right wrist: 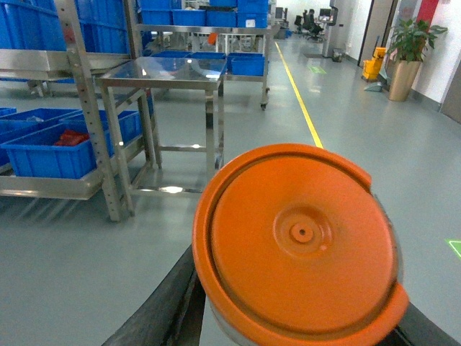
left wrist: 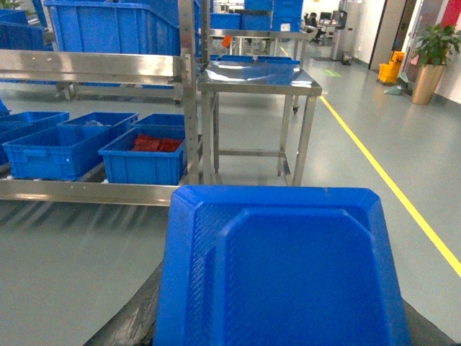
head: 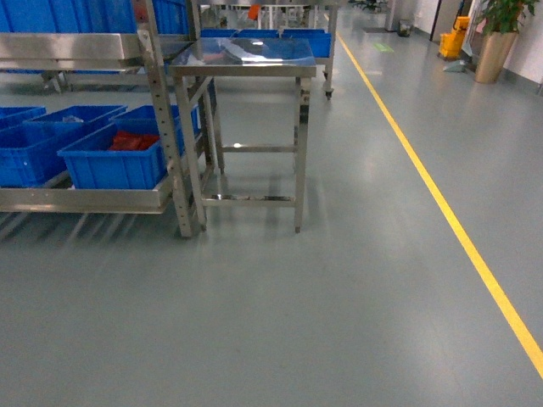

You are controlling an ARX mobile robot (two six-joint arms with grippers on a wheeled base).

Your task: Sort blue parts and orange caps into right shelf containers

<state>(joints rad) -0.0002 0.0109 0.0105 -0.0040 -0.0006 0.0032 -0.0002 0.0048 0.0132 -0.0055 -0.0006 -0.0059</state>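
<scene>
A grey factory floor [head: 339,322] with a yellow line [head: 441,203] runs past a steel shelf rack [head: 161,110] and a bare steel tabletop [head: 246,52]. On the rack's lowest shelf sit the blue crates [head: 114,161], the nearest holding red pieces [head: 131,141]. The left wrist view is filled by a blue part [left wrist: 288,274], the right wrist view by a round orange cap [right wrist: 299,241]. Neither gripper shows clearly, but each is pinching its part. A potted plant [head: 499,34] stands far right.

I saw bright, even overhead light; glare sat on the steel tabletop [head: 254,52] at twelve o'clock, with close objects blurred.
</scene>
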